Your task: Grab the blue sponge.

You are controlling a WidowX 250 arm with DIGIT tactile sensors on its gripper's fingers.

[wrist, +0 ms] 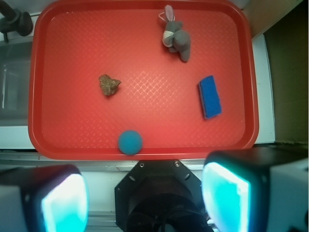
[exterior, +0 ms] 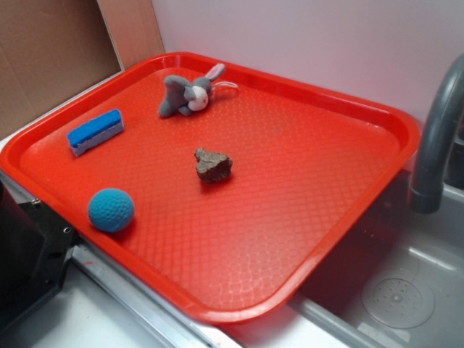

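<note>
The blue sponge (exterior: 96, 132) lies flat near the left rim of the red tray (exterior: 348, 239), bright blue on top with a pale layer below. In the wrist view it (wrist: 210, 96) lies at the tray's right side. My gripper (wrist: 145, 198) is open and empty, high above the tray's near edge, with both pale cyan pads (wrist: 224, 193) wide apart. The gripper itself does not show in the exterior view, only a black part of the robot (exterior: 29, 246) at the lower left.
A teal dimpled ball (exterior: 111, 210) sits near the tray's front-left rim. A brown rock (exterior: 213, 165) lies mid-tray. A grey plush rabbit (exterior: 190, 93) lies at the back. A grey faucet (exterior: 435, 138) and sink basin (exterior: 399, 297) stand right. Cardboard (exterior: 51, 51) stands behind left.
</note>
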